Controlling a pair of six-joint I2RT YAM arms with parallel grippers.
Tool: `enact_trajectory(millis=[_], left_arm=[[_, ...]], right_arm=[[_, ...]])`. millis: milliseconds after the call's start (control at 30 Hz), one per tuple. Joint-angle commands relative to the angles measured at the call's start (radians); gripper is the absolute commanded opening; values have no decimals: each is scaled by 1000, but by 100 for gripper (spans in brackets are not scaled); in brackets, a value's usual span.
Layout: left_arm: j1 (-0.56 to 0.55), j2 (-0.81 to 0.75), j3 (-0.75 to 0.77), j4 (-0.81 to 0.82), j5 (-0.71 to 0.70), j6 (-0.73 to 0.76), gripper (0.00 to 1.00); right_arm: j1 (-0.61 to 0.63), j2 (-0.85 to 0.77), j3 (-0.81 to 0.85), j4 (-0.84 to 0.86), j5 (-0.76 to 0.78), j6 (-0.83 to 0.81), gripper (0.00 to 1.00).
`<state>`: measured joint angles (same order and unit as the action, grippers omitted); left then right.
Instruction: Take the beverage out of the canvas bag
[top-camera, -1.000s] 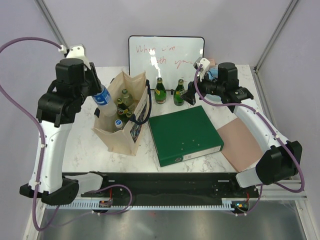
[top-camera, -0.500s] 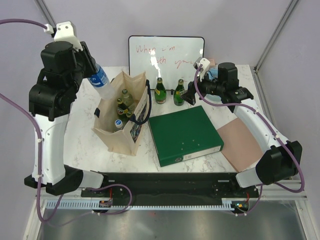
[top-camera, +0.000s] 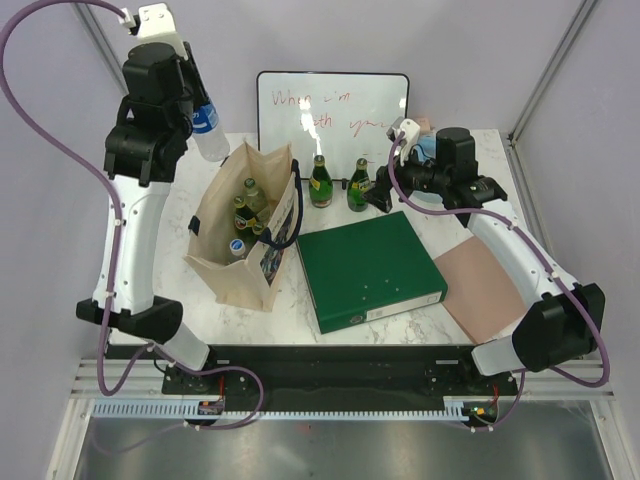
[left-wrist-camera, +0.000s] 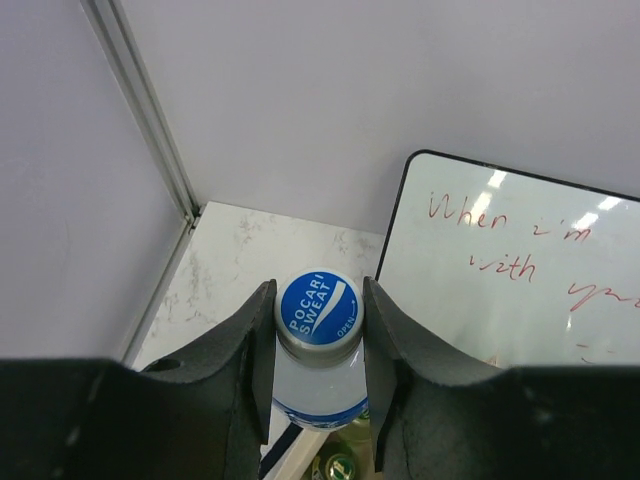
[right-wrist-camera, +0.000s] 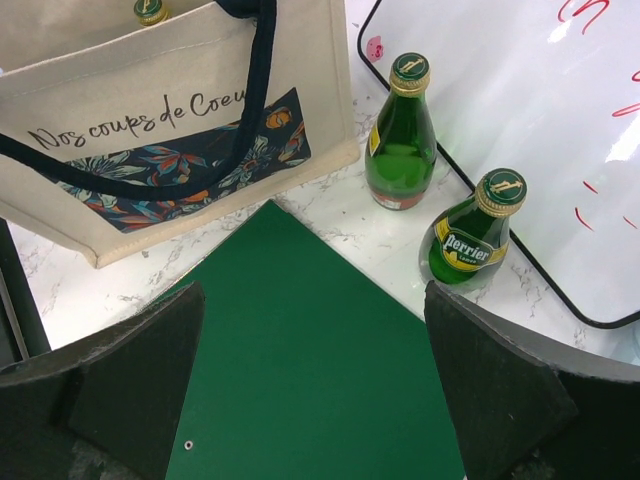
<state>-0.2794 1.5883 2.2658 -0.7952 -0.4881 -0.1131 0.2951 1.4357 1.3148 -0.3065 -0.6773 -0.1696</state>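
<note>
Top external, one canvas bag (top-camera: 218, 268), one binder (top-camera: 370, 268)

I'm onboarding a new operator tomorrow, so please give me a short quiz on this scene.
1. True or false: the left tool is shut on the Pocari Sweat bottle, held outside the canvas bag.
2. How many green Perrier bottles stand on the table before the whiteboard? A) one B) two C) four
3. Fill in: the right tool hangs open over the green ___.
Key: 1 true; 2 B; 3 binder.
</note>
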Motion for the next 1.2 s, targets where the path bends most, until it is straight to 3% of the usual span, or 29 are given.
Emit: enact_trajectory(millis=[0, 533, 867, 1167], left_arm=[[25, 22, 80, 269, -49, 44, 2], [121, 295, 90, 425, -72, -23, 2], [221, 435, 86, 442, 23, -143, 2], [278, 495, -3, 473, 123, -140, 2]], right_arm=[[-2, -46, -19, 26, -22, -19, 98], [-2, -66, -34, 10, -68, -27, 98], [-2, -81, -55, -37, -67, -93, 98], [-7, -70, -26, -91, -77, -119, 98]])
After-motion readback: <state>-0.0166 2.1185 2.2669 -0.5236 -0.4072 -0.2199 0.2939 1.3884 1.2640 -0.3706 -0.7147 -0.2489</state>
